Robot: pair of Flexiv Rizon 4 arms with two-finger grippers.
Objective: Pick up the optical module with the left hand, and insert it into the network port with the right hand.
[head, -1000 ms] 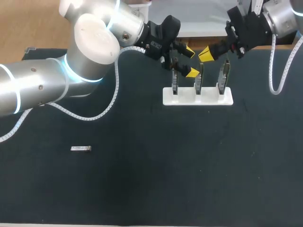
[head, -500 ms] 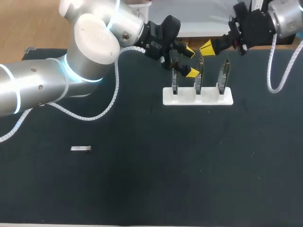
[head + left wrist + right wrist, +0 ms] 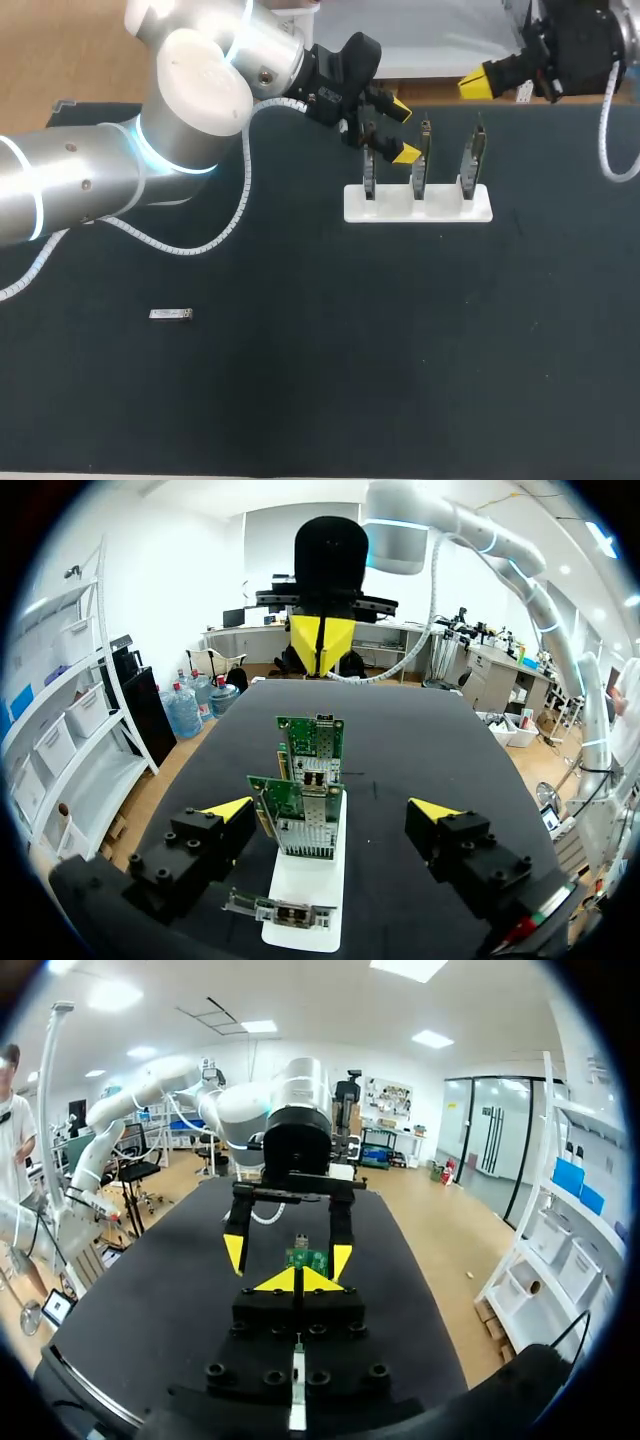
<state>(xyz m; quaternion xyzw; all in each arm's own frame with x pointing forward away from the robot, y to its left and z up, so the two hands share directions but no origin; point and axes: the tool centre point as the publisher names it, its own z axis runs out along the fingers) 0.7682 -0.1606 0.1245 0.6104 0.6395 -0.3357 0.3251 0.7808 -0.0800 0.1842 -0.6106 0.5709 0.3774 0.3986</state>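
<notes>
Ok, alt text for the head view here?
The left gripper hangs open at the left end of a white stand holding three upright network cards; the right gripper is shut near the far edge of the table. The optical module lies far from both.

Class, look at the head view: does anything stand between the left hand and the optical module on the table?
Nothing visible does. The optical module lies alone on the table, and only bare surface separates it from the left hand.
</notes>
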